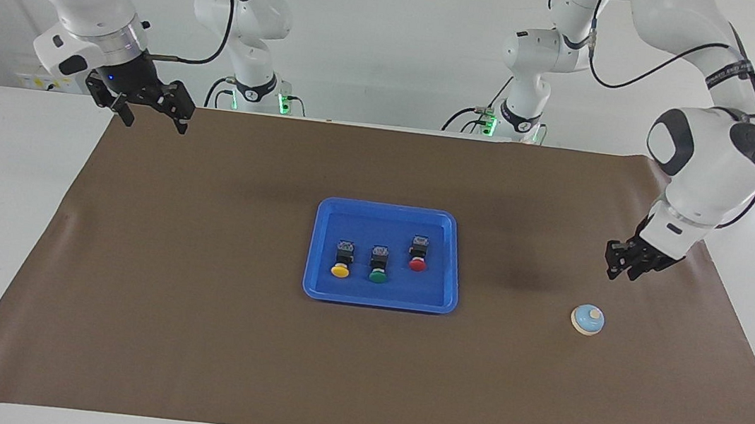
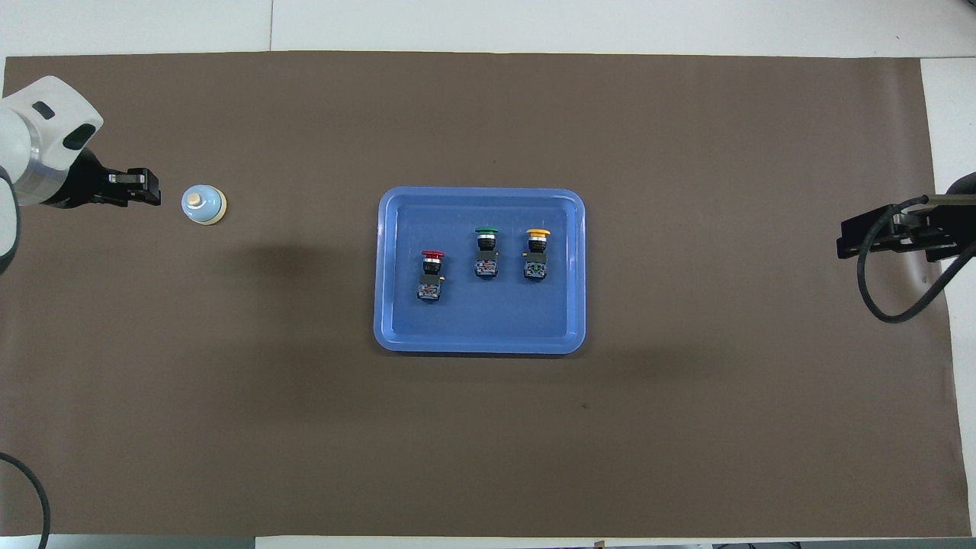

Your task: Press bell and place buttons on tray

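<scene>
The surface [image 1: 15, 213] is carrying a brown mat [image 1: 193, 333], and the blue tray [image 1: 322, 290] is lying at the mat's middle, well apart from both pincers and between them. The right pincer [image 1: 149, 111] is waiting in the air over the mat's edge at the right arm's end, its fingers standing apart and holding nothing. The left pincer [image 1: 622, 268] is hanging in the air over the mat at the left arm's end; its fingers are partly apart. The yellow button [image 1: 341, 263], green button [image 1: 378, 267] and red button [image 1: 418, 255] are lying inside the tray. The bell [image 1: 587, 319] is sitting on the mat just beside the left pincer, lower than it and untouched.
</scene>
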